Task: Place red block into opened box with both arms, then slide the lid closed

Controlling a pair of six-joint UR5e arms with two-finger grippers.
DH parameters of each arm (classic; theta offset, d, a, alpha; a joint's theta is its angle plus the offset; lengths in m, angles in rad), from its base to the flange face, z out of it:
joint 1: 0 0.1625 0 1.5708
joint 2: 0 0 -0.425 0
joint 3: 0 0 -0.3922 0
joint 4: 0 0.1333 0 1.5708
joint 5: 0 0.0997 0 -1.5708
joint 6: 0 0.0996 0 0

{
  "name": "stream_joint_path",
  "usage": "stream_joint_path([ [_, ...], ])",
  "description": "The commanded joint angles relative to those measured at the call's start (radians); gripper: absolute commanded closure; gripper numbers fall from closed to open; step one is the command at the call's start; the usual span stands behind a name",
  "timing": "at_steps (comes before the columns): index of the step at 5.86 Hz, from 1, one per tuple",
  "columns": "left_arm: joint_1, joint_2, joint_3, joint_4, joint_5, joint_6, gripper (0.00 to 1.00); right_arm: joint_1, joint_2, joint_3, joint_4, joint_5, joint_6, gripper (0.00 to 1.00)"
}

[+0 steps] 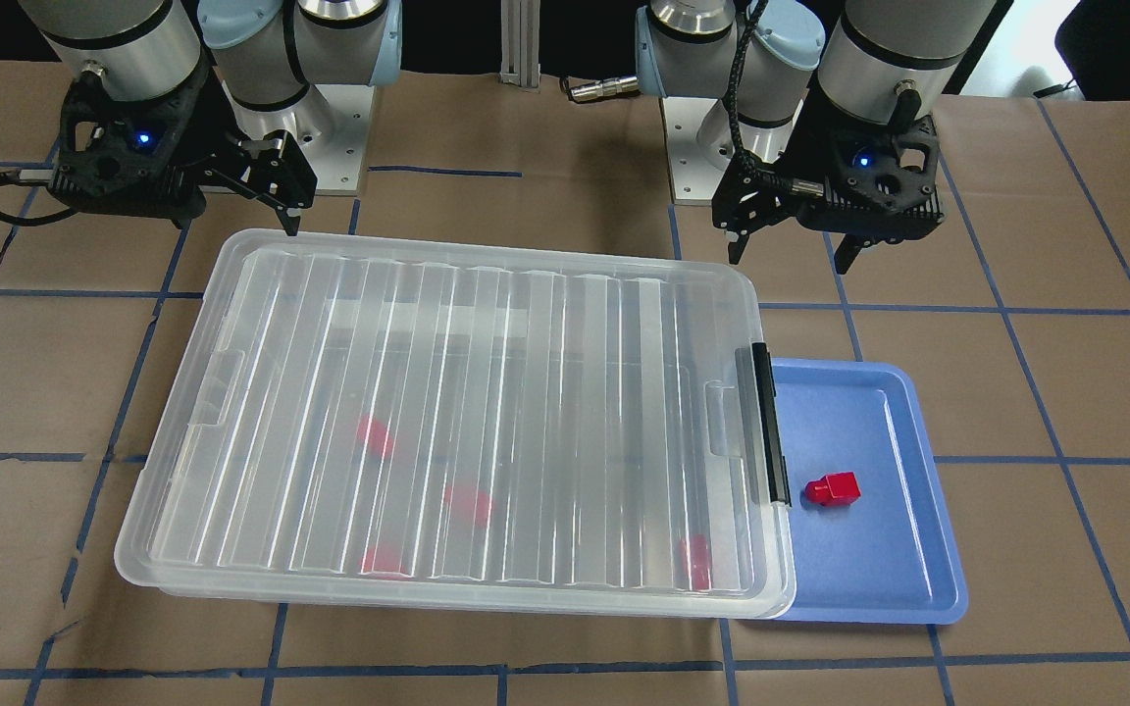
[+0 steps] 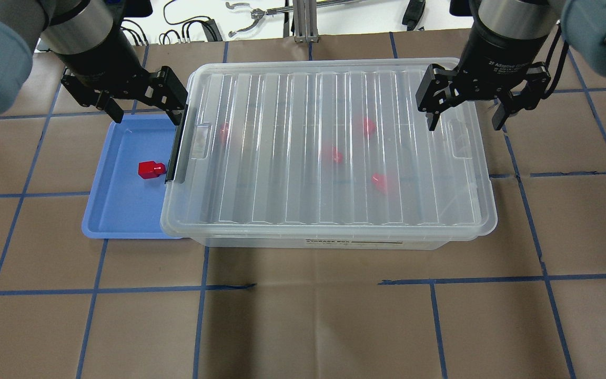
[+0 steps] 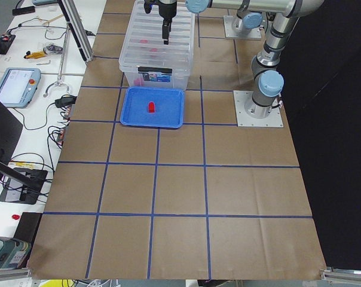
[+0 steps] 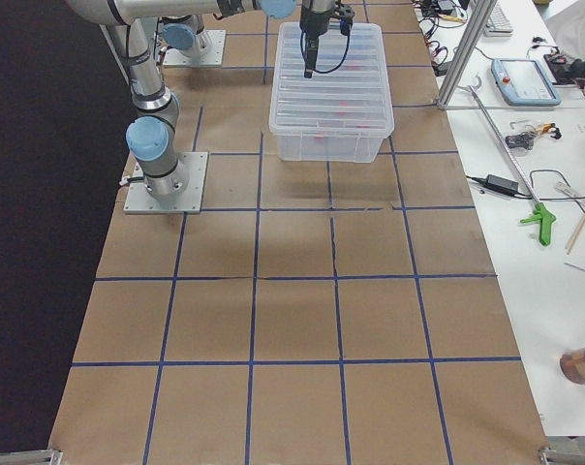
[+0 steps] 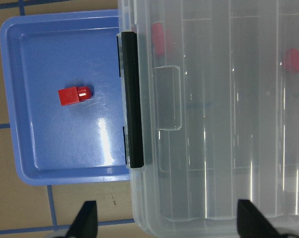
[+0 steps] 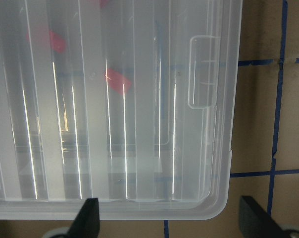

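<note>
The clear box (image 2: 324, 243) stands mid-table with its ribbed lid (image 2: 329, 147) lying over the whole opening. Through the lid, several red blocks (image 2: 332, 154) show blurred inside. One more red block (image 2: 150, 169) lies on the blue tray (image 2: 119, 210) beside the box's black clip bar (image 2: 177, 145). My left gripper (image 2: 148, 113) hangs open above the tray's far edge and the clip end, holding nothing. My right gripper (image 2: 467, 123) hangs open above the lid's opposite short end, also empty. In the left wrist view the lone red block (image 5: 74, 95) lies left of the clip bar.
The blue tray (image 1: 879, 559) is tucked partly under the box's clip end. Brown paper with blue tape lines covers the table (image 2: 303, 316). The arm bases (image 1: 339, 147) stand behind the box. Side benches with tools and cables (image 4: 525, 145) run along the far edge.
</note>
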Motion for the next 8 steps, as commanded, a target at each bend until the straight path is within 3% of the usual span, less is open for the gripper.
stream_joint_path([
  [1, 0.003, 0.006, 0.013, -0.001, -0.004, -0.032, 0.01, -0.082, 0.019, 0.003, -0.025, 0.009, -0.041, 0.00],
  [4, -0.004, 0.017, -0.008, -0.033, -0.015, -0.019, 0.00, -0.133, 0.120, 0.038, -0.135, -0.006, -0.079, 0.00],
  [8, 0.005, 0.002, 0.011, -0.035, -0.017, -0.027, 0.00, -0.204, 0.123, 0.280, -0.387, -0.018, -0.105, 0.00],
])
